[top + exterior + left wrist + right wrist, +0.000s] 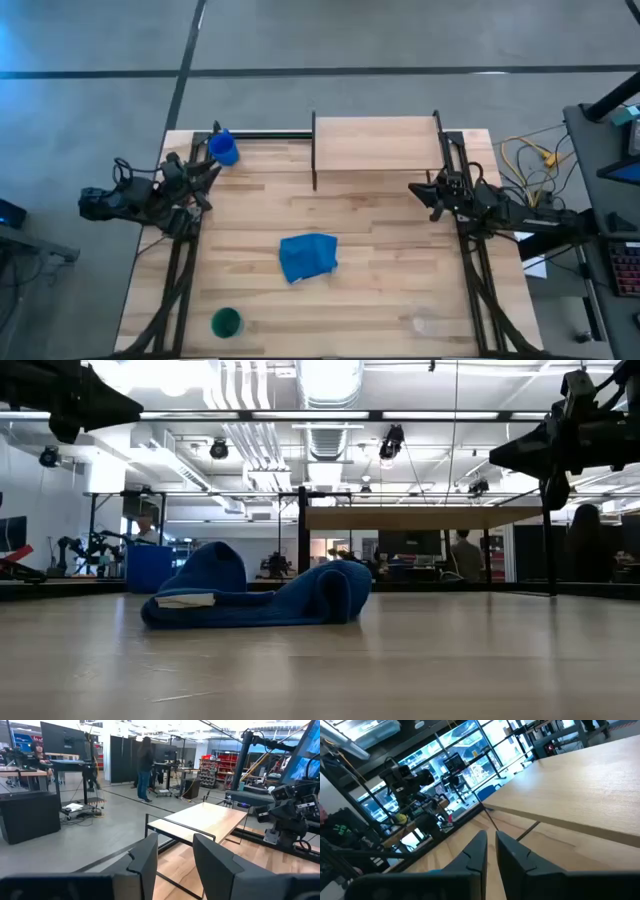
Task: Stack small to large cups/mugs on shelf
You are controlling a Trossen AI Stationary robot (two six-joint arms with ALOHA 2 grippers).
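The blue mug (pixel 222 148) stands at the table's far left corner, just beyond my left gripper (pixel 208 172), which is open and holds nothing; its fingers (pixel 145 860) point toward the shelf (pixel 205 820). The dark green cup (pixel 227 322) stands near the front left edge. A faint clear glass (pixel 425 322) sits near the front right. The shelf (pixel 375 142), a light wood board on thin black uprights, stands at the far edge. My right gripper (pixel 418 190) hovers by the shelf's right end, shut and holding nothing (pixel 491 851).
A crumpled blue cloth (pixel 308 256) lies in the middle of the table, also in the low view (pixel 255 598). Bare planked tabletop (pixel 400 270) surrounds it. Cables and equipment (pixel 540 160) sit off the right edge. People stand in the room beyond.
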